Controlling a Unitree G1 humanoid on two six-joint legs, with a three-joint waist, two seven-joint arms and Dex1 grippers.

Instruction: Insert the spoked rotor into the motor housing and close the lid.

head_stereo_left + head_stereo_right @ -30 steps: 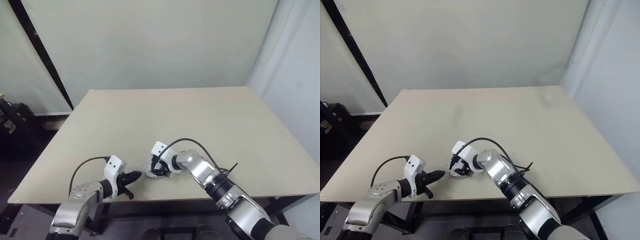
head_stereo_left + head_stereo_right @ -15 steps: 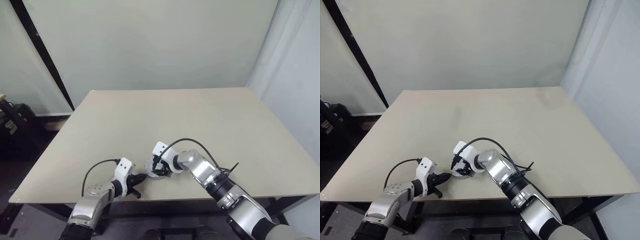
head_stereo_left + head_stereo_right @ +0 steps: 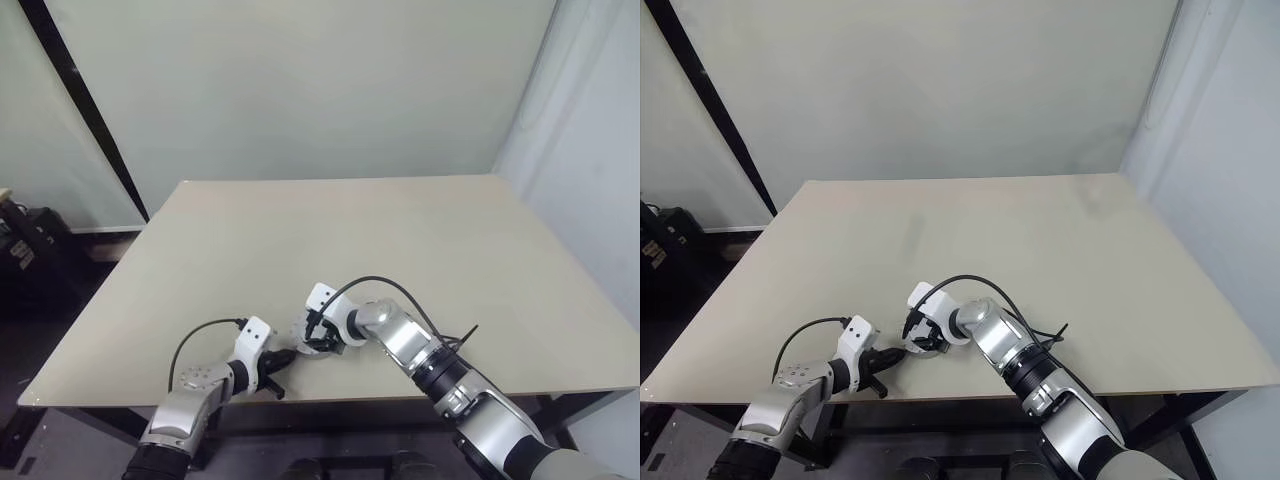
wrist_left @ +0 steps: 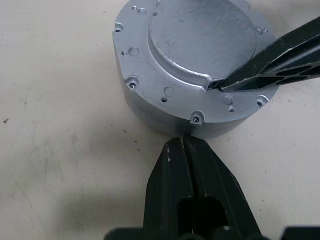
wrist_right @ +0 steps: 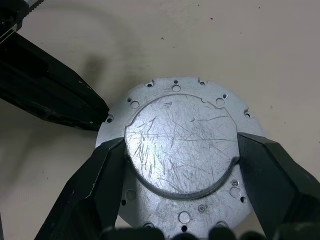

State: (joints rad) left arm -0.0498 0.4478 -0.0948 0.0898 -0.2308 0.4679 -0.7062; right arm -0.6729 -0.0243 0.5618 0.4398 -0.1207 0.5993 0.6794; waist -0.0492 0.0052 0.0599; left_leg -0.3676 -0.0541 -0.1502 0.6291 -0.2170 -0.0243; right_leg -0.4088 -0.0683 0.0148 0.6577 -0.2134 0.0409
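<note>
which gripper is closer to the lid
Right. The right gripper has a finger on either side of the lid's raised disc, while the shut left gripper sits at the motor housing's side wall.

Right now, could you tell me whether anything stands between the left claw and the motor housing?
Nothing visible does. The shut left claw has its tips at the side wall of the motor housing, with bare table around; the right claw straddles the lid.

One motor housing (image 5: 185, 165) stands on the desk (image 3: 420, 240), and one lid (image 5: 182, 145) lies on it. There are two black claws, the left claw (image 4: 184, 145) and the right claw (image 5: 180, 150).
</note>
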